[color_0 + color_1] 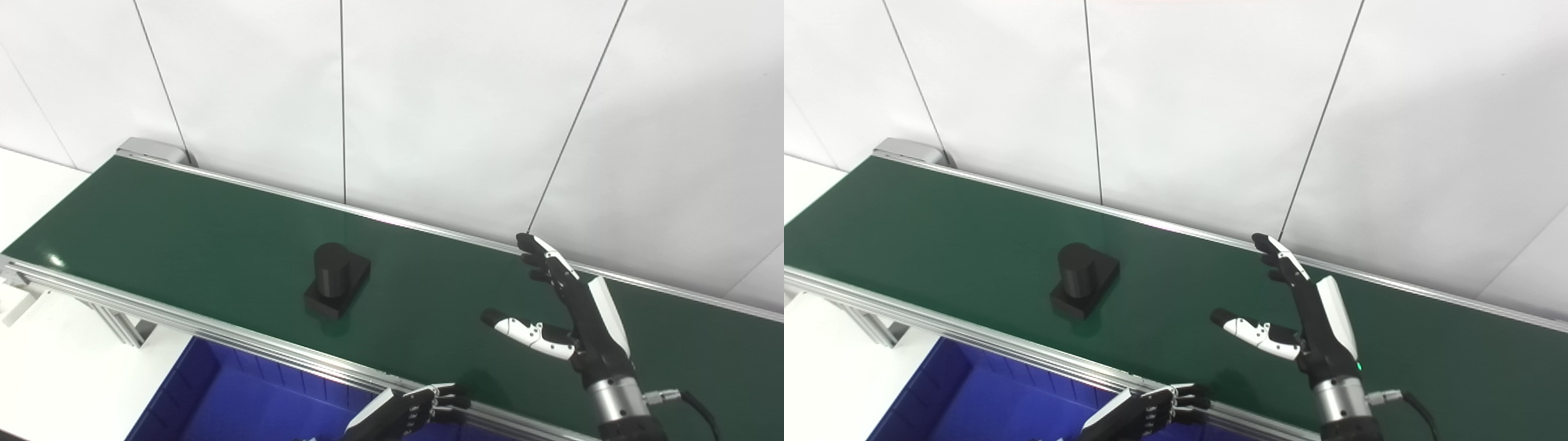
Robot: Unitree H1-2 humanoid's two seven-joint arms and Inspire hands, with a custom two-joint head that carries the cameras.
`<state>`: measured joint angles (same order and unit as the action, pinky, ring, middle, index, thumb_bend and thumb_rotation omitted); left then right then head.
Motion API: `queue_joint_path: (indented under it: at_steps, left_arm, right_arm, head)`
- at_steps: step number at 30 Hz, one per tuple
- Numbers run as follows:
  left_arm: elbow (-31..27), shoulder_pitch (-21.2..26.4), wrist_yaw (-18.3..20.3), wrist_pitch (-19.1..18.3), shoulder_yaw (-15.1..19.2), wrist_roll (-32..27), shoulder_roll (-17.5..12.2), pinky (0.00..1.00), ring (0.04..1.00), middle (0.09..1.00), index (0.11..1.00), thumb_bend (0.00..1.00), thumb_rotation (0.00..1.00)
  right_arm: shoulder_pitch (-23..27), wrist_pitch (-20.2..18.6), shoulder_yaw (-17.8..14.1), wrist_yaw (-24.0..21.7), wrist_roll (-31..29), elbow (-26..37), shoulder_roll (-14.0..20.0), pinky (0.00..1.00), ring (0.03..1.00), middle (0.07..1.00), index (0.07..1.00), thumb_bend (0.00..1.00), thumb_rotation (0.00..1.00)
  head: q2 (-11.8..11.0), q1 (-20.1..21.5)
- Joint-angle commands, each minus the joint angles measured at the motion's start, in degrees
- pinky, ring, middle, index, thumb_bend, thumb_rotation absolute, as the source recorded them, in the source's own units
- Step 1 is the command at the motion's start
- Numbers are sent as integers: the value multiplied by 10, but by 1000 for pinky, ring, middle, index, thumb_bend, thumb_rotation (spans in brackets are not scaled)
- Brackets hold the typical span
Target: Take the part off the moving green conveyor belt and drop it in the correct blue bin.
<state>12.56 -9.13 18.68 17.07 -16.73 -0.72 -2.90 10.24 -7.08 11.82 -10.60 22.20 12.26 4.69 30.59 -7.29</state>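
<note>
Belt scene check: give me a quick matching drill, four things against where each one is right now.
Things:
1. black part
2. right hand
3. left hand
4. blue bin

Places:
A. below the belt's near rail
B. open above the belt
C. at the near rail, fingers curled
D. resting mid-belt

Pairs: 1-D, 2-B, 3-C, 4-A

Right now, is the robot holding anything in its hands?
No. The right hand is open above the belt, and the left hand holds nothing. The black part sits untouched.
</note>
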Motion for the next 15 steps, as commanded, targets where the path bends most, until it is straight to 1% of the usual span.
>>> queue_joint_path:
  at_steps: [1, 3, 6, 7, 11, 15]
  left_arm:
    - [-18, 6, 2, 19, 1, -7, 4, 855, 867, 843, 862, 1000, 560]
    - [-21, 5, 1, 18, 0, -5, 3, 852, 866, 843, 863, 1000, 566]
    - [-26, 2, 1, 16, 0, -6, 2, 853, 867, 843, 864, 1000, 568]
    - [-27, 1, 1, 15, 0, -6, 2, 855, 866, 842, 863, 1000, 568]
    - [-34, -3, 3, 15, -1, -10, 0, 859, 863, 841, 863, 1000, 566]
    - [-40, -7, 4, 13, -1, -9, -2, 859, 865, 843, 864, 1000, 566]
  right_arm:
    - [25, -2, 2, 8, 4, 9, -7, 798, 855, 876, 879, 690, 354]
    - [31, -3, 6, 9, 9, 4, -8, 773, 840, 864, 877, 691, 369]
    - [37, -1, 10, 8, 9, -4, -7, 748, 816, 845, 875, 691, 376]
    - [39, -1, 12, 7, 12, -6, -6, 721, 800, 841, 878, 691, 389]
    - [49, -2, 20, 7, 17, -21, -8, 688, 791, 848, 878, 698, 397]
    - [63, 4, 22, 13, 17, -49, -13, 699, 806, 863, 870, 715, 396]
  head:
    - [3, 0]
    - [3, 0]
    - [8, 0]
    - [9, 0]
    - [13, 2]
    - [16, 4]
